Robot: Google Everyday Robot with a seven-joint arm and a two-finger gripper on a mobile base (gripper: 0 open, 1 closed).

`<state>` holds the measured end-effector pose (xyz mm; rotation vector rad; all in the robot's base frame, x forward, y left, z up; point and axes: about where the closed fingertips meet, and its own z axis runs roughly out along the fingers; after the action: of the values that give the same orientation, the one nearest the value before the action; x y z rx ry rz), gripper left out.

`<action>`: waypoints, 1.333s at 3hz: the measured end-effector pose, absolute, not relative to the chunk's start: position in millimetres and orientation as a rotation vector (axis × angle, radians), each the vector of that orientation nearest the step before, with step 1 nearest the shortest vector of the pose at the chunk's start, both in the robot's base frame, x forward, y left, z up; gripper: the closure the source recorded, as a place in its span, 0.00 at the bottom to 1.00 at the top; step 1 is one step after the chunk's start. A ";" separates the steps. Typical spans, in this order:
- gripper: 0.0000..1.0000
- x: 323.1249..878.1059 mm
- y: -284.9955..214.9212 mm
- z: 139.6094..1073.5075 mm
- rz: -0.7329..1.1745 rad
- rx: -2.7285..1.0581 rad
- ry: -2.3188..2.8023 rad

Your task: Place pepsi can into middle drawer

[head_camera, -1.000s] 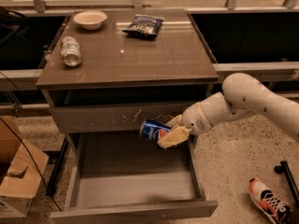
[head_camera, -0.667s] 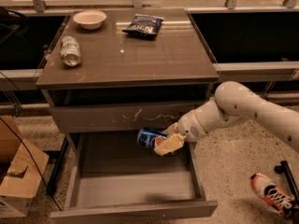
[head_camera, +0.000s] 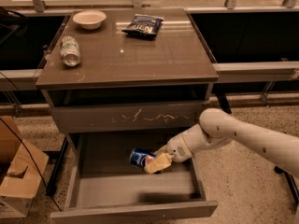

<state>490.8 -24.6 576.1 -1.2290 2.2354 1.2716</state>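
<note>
The pepsi can [head_camera: 140, 157], small and blue with a round logo, lies on its side in my gripper [head_camera: 156, 163], which is shut on it. The white arm reaches in from the right. The can hangs inside the open middle drawer [head_camera: 135, 190], just above its plain grey floor, towards the back and middle. The drawer is pulled far out below the scratched grey drawer front [head_camera: 131, 118]. One cream-coloured finger [head_camera: 159, 163] shows in front of the can; the other is hidden behind it.
On the cabinet top [head_camera: 140, 55] lie a green-and-white can [head_camera: 70, 51] on its side, a white bowl [head_camera: 89, 19] and a dark blue snack bag [head_camera: 143, 25]. A cardboard box [head_camera: 16, 176] stands on the floor at the left.
My gripper has carried the pepsi can down and to the left, from level with the scratched drawer front to inside the open drawer, close above its floor.
</note>
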 end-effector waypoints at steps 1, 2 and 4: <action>1.00 495.5 -8.2 532.2 1.345 -1.138 2.260; 0.80 506.5 -1.2 502.8 1.366 -1.055 2.276; 0.33 506.7 0.7 445.4 1.372 -0.863 2.361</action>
<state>506.7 0.7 445.4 -0.8631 2.3605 1.3721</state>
